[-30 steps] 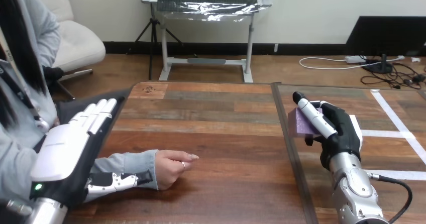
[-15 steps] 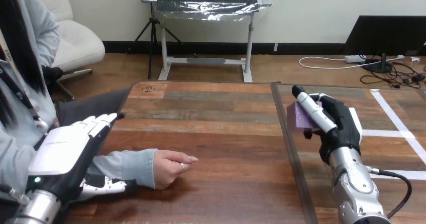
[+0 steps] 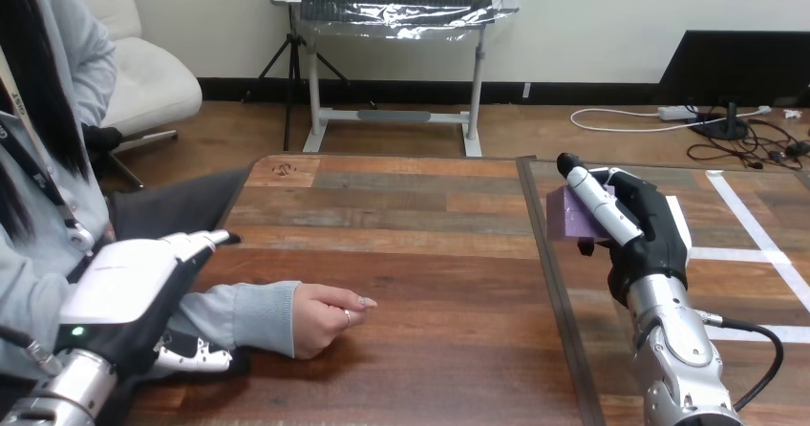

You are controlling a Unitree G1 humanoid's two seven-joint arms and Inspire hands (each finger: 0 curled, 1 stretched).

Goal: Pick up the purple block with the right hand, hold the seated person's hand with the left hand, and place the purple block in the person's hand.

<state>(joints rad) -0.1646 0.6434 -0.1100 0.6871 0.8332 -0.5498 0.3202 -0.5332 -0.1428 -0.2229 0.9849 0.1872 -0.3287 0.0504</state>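
I see the block (image 3: 570,218): plain matte purple, boxy, clamped in the right hand (image 3: 640,225) with fingers curled round it, well right of the person's hand (image 3: 325,319). Left hand (image 3: 129,287) sits left of that hand, over the sleeve (image 3: 244,316), fingers near straight. Person's hand rests loosely curled on the wood-plank table (image 3: 430,254).

Bright, even light from above falls on the worktop (image 3: 411,244), which carries a mild sheen. A soft, dark shadow sits under the person's hand (image 3: 325,319). The left hand (image 3: 119,287) has a pale glare on its white shell
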